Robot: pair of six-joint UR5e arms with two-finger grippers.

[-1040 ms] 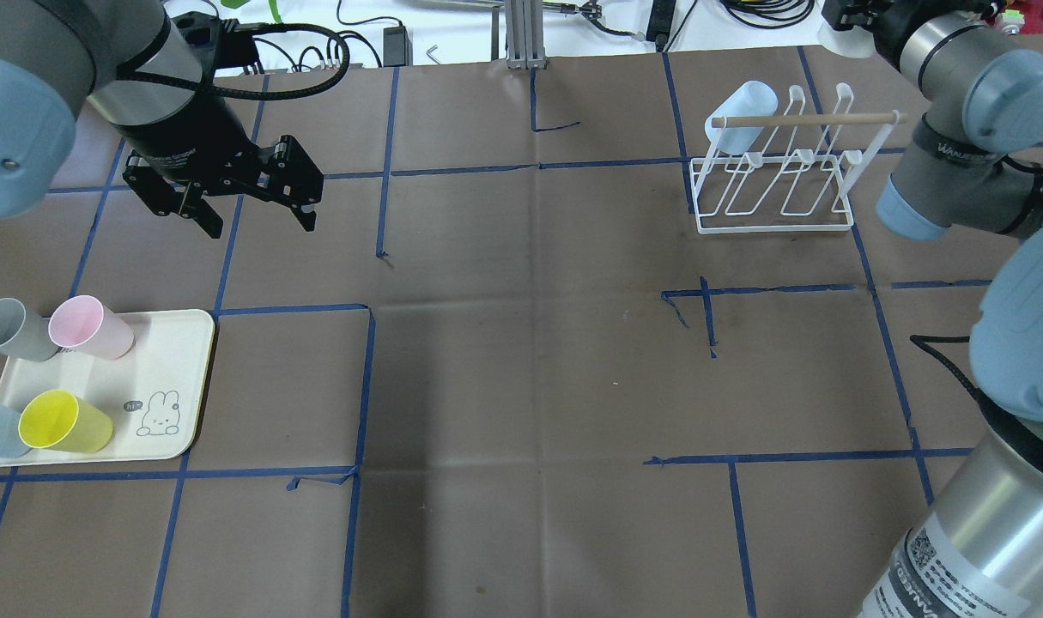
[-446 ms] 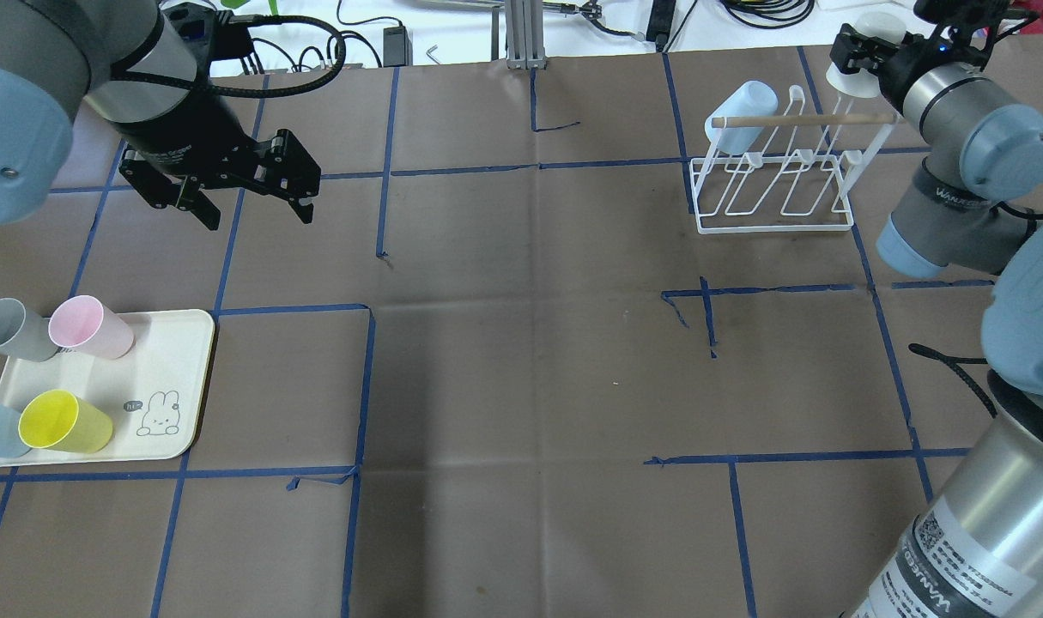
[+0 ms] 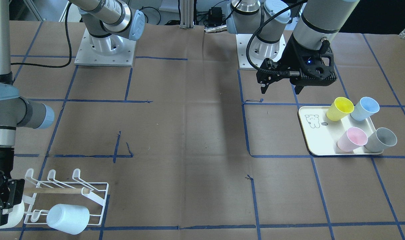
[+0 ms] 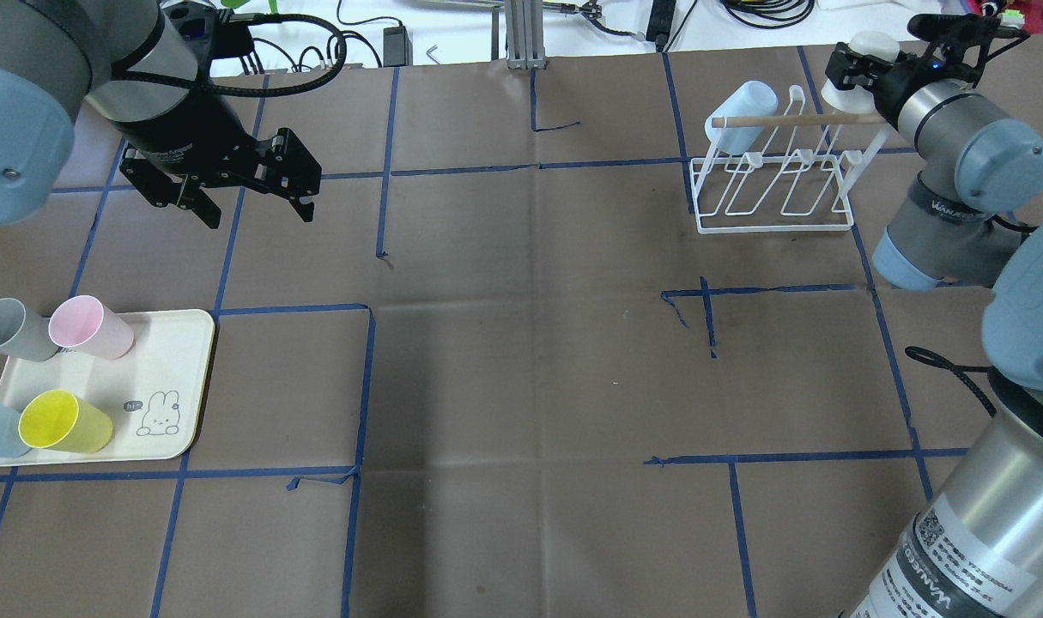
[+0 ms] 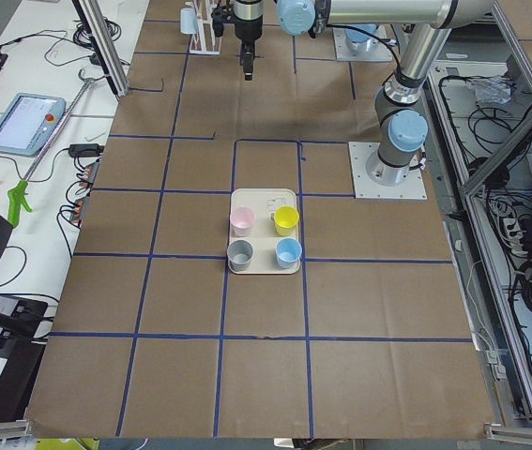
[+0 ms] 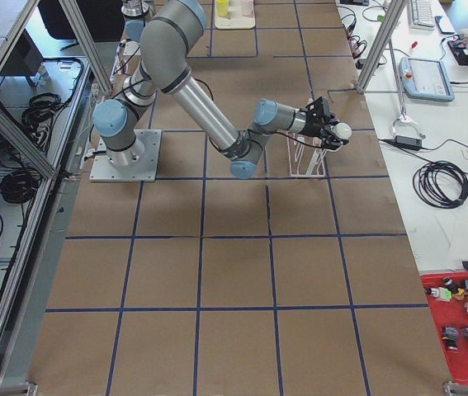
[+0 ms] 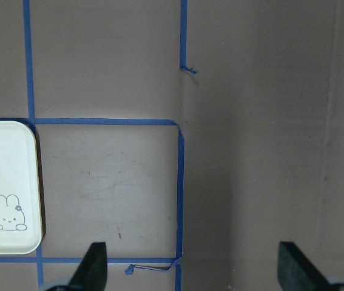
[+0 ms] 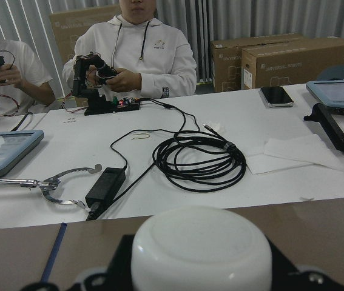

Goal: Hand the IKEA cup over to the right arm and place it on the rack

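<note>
You are gripping the white cup [image 4: 871,41] in the right gripper [image 4: 854,67], fingers clamped on its wall. In the right wrist view its closed base seems to be facing up, which suits dropping it mouth-down over a prong. The hand-over looks done and placing is the step in hand.

The rack [image 4: 774,228] is sitting just beside and below that gripper, toward the left arm's side. Its wooden dowel [image 4: 804,120] is ending close to the gripper. You are probably coming in at this end because the light-blue cup [image 4: 742,112] is occupying a prong at the rack's other end, well away from the gripper. Whether the held cup is touching a prong cannot be told.

The left gripper [image 4: 259,219] is hanging empty with its fingers spread wide, well apart from the rack. The cream tray [image 4: 178,343], with four more cups on it, is lying below it and off to one side. It is likely waiting there, ready for the next pick.
</note>
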